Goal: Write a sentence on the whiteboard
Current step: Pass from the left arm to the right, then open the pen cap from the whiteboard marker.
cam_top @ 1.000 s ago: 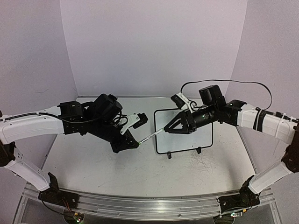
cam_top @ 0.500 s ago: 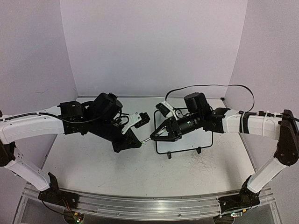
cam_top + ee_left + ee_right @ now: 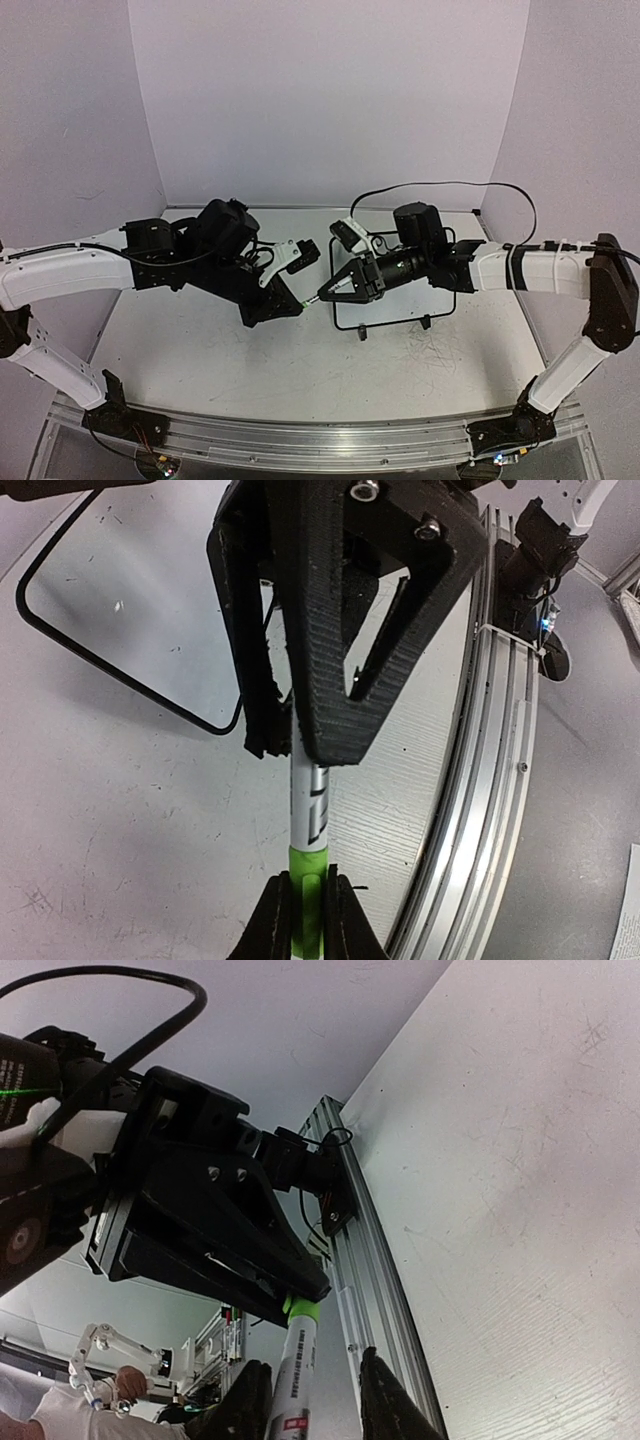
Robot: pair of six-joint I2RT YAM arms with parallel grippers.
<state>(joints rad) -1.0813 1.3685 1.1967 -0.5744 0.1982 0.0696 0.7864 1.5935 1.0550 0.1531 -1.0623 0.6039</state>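
Above the tabletop, my left gripper (image 3: 298,304) is shut on the green cap (image 3: 307,885) of a white marker (image 3: 312,298). My right gripper (image 3: 326,292) has come in from the right. Its fingers (image 3: 375,1390) flank the marker's white barrel (image 3: 292,1385), and a gap still shows on one side. The whiteboard (image 3: 400,306), white with a thin black frame, lies behind and under the right arm, which hides most of it. Two corners of the whiteboard (image 3: 130,600) appear in the left wrist view. The sentence does not show on the visible parts of the board.
An aluminium rail (image 3: 300,440) runs along the table's near edge, between the two arm bases. The scuffed white tabletop (image 3: 200,350) spreads out below the grippers. A black cable (image 3: 440,185) loops over the right arm. Purple walls enclose the back and sides.
My right arm has reached left across the whiteboard to the marker, and its jaws have narrowed around the barrel. The left arm and the marker have stayed put.
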